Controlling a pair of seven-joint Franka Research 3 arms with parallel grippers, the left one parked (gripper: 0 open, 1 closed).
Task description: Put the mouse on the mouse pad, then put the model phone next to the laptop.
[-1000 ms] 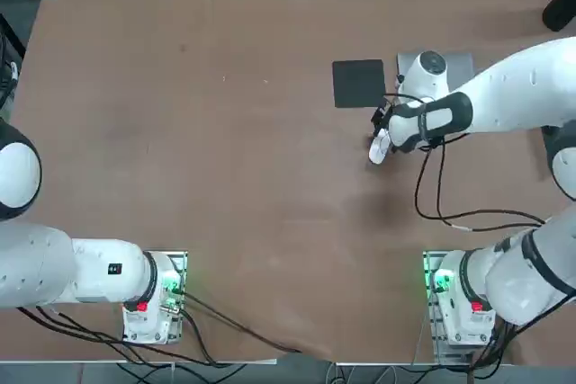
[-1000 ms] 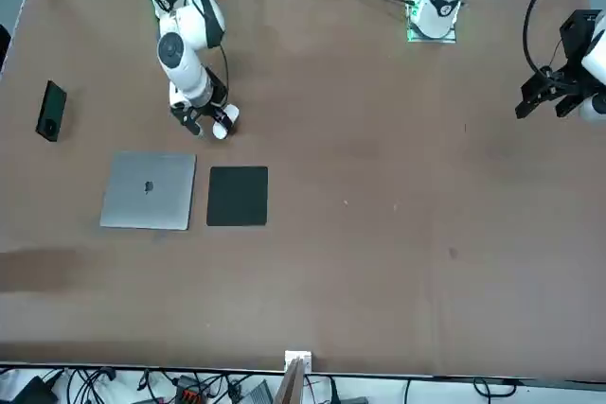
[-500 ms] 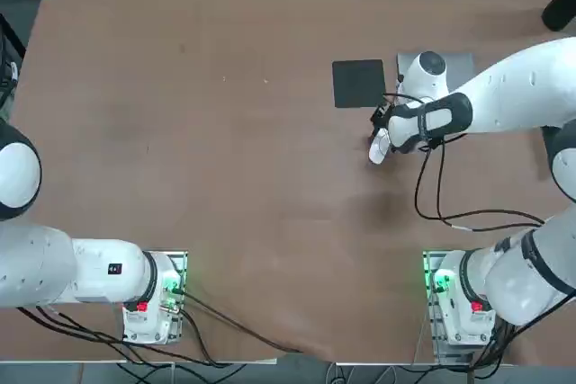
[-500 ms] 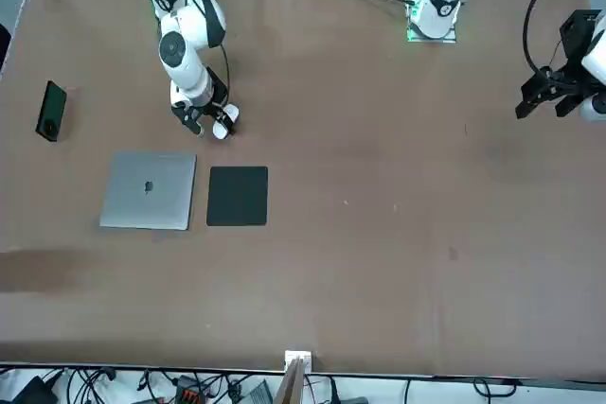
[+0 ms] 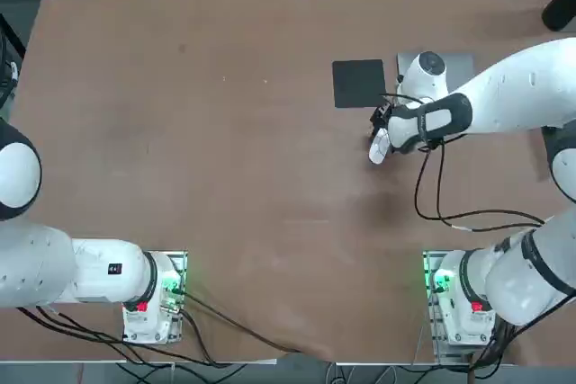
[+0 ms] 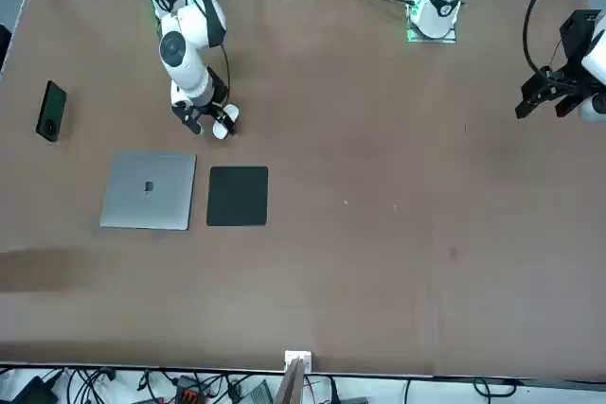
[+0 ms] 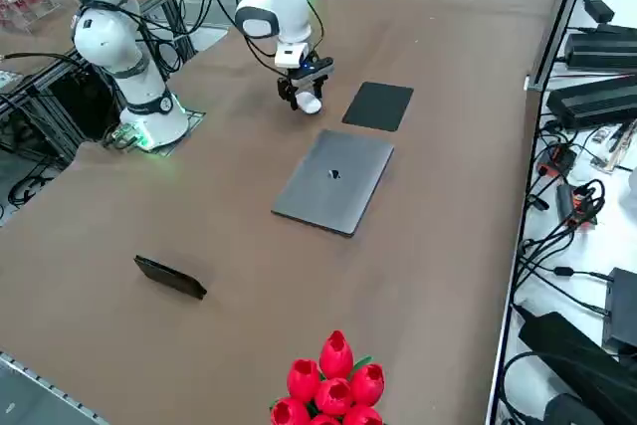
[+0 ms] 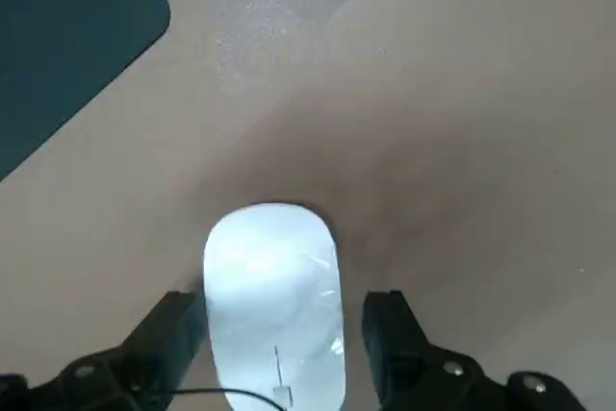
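The white mouse [image 8: 274, 295] sits between the fingers of my right gripper [image 8: 284, 307], which is open around it, and rests on the table, a shadow beneath it. In the top view the mouse [image 5: 380, 147] is a short way on the robot's side of the black mouse pad [image 5: 358, 84]. The silver laptop [image 6: 149, 190] lies beside the mouse pad [image 6: 237, 196]; in the top view my arm covers most of it. The dark model phone [image 6: 50, 111] lies alone towards the robot's right edge, well apart from the laptop [image 7: 333, 181].
A bunch of red tulips [image 7: 328, 385] stands at the table's right edge beyond the phone [image 7: 170, 277]. A black cable [image 5: 441, 195] loops on the table under my right arm. Bare brown tabletop [image 5: 225, 132] stretches to the robot's left of the pad.
The gripper and the mouse have not moved. The pad, laptop and phone have not moved.
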